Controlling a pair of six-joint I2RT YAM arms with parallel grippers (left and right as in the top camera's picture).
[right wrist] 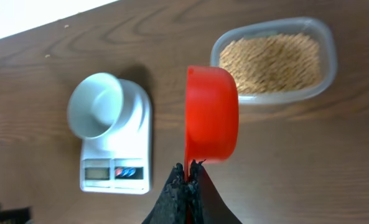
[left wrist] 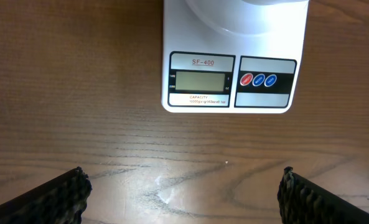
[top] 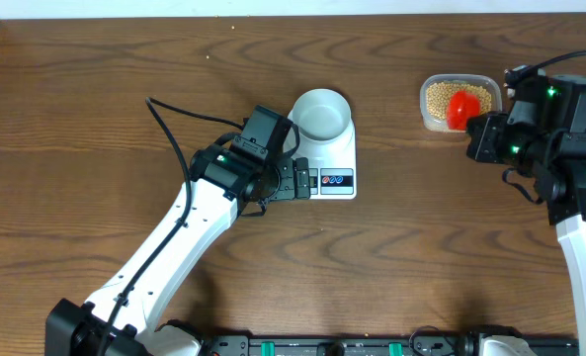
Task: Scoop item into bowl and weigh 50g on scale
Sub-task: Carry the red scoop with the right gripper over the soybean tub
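top-down overhead, close wrists, common scale [top: 337,160]

The left wrist view cuts the scale [left wrist: 228,68] at the top edge; of the bowl [left wrist: 246,7] on it only the base shows. From the right wrist the display [right wrist: 98,172] of the scale is too small to read, and the red scoop [right wrist: 211,112] right of the scale hides its inside.

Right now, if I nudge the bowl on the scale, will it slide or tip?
Likely slides: the bowl looks smooth and rests on the flat white scale. It appears empty, so probably light. Wide and low, it seems unlikely to tip.
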